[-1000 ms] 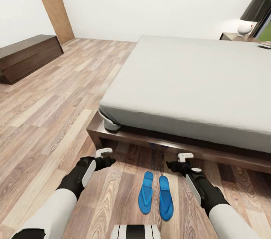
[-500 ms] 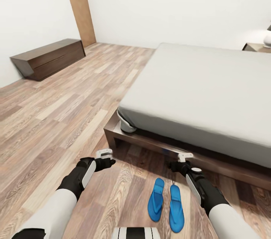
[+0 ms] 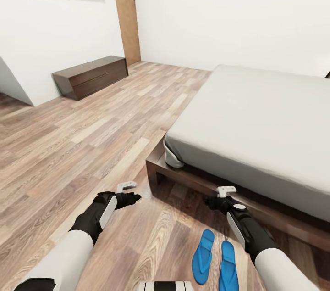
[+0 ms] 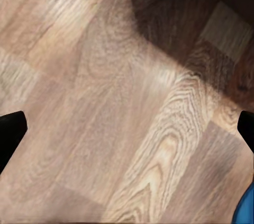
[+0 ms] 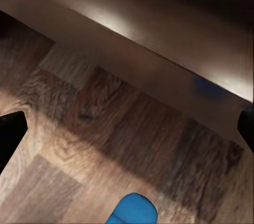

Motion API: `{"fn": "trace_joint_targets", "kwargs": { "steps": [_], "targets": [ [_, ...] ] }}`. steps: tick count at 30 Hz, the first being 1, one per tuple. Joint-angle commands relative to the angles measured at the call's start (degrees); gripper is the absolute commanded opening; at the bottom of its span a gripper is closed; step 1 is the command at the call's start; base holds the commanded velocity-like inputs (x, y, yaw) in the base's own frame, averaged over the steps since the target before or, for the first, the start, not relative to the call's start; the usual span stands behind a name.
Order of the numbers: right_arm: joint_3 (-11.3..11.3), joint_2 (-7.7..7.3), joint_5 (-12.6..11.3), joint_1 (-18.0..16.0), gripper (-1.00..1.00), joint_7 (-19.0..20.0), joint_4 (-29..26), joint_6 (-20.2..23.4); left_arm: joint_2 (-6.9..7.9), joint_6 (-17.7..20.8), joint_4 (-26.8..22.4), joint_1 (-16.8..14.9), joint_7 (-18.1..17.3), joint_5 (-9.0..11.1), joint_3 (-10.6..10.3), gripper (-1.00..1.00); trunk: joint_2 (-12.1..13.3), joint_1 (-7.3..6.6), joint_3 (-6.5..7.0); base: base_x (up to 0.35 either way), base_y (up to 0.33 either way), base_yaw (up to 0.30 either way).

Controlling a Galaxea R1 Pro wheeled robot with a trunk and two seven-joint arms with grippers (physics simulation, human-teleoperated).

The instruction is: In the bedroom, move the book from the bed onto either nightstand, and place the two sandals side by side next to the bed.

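I see the two blue flat sandals point(image 3: 215, 263) lying side by side on the brown wood-plank floor point(image 3: 91, 144), long axes toward the low bed with dark wooden frame point(image 3: 256, 130). My right tool point(image 3: 220, 197) hangs spread above them; my left tool point(image 3: 127, 192) is spread too. A long dark low cabinet point(image 3: 89, 76) stands well apart.

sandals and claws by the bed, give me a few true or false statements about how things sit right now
1. The two blue sandals lie side by side on the wood floor. True.
2. The right claw holds a sandal. False: it is open and empty above the floor.
3. The sandals lie on the bed. False: they are on the floor beside its dark frame.
4. The left claw is open with nothing between its fingers. True.
5. A long dark low cabinet stands against the far wall. True.
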Motion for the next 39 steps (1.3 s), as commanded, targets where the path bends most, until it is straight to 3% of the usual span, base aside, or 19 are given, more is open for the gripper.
{"fn": "trace_joint_targets", "kwargs": {
  "steps": [1,39],
  "targets": [
    [0.2,-0.08,-0.3,0.0,1.0,0.0,-0.1,0.3,-0.03,0.3,0.0,0.0,-0.1,0.1,0.1,1.0,0.0,-0.01,-0.05,0.0,0.0,0.284],
    [0.2,-0.09,-0.2,0.0,1.0,0.0,-0.1,0.3,0.02,0.2,0.0,0.0,0.0,0.4,0.2,1.0,0.0,-0.01,-0.05,-0.033,0.017,0.284]
  ]
}}
